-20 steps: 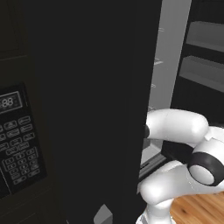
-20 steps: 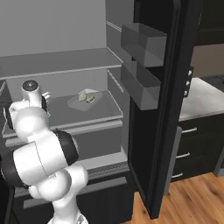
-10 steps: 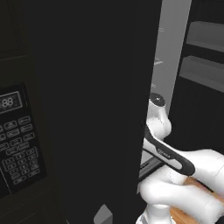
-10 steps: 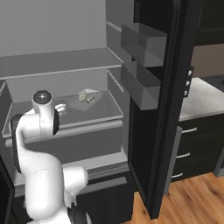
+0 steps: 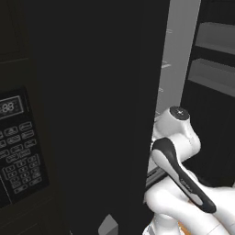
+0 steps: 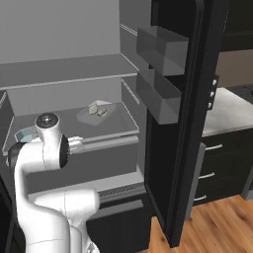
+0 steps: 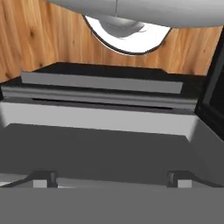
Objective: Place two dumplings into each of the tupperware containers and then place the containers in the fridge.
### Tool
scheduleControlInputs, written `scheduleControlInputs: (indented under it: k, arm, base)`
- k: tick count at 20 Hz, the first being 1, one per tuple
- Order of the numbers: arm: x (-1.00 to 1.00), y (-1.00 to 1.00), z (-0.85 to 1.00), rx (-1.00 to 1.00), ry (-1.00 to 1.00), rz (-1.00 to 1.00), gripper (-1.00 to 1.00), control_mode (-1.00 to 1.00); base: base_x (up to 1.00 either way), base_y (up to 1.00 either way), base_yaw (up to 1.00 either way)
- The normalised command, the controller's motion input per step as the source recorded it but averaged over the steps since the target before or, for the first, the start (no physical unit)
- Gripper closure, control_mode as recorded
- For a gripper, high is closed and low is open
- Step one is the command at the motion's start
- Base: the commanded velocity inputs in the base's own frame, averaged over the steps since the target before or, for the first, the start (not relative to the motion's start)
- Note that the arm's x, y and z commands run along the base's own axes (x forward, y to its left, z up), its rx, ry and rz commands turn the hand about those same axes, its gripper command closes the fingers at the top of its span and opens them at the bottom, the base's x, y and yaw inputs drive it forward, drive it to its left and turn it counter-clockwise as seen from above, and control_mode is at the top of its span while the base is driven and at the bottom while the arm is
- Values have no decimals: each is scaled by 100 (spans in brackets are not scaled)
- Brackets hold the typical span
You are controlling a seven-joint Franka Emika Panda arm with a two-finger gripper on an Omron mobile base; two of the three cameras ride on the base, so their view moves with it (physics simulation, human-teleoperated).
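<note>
Arm first, nearest the base — its white links fold in front of the open fridge [image 6: 123,79], elbow raised, the hand turned back down toward the floor. In the hand view the gripper [image 7: 112,179] shows two small dark fingertips [image 7: 43,178] set well apart with nothing between them, so it is spread wide and empty, looking down over the fridge's lower ledge to the wooden floor [image 7: 39,48].

Just behind the arm's elbow joint, at the left end of the fridge's middle shelf [image 6: 123,129], a light-blue corner peeks out — most likely one of the tupperware containers [image 6: 23,134], though the arm hides most of it. Farther along that shelf, toward the open door [image 6: 197,99], sits a second container [image 6: 98,111] with small pale lumps in it, seemingly dumplings [image 6: 97,110]; too small to count.

Judging by this, both tubs are already inside the fridge and the hand has let go. The placing looks essentially done; whether each tub holds two dumplings I cannot tell.
</note>
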Motion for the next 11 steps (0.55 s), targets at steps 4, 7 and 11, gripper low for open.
scheduleControlInputs:
  k: [4, 7, 11]
  arm:
    - [-32, -38, -32, 0, 38, -20, -100, -100]
    - [-79, -70, -75, 0, 16, -32, -100, -100]
    - [-66, -78, -80, 0, 5, -46, -100, -100]
  base:
    - [0, 0, 0]
    - [0, 0, 0]
    - [0, 0, 0]
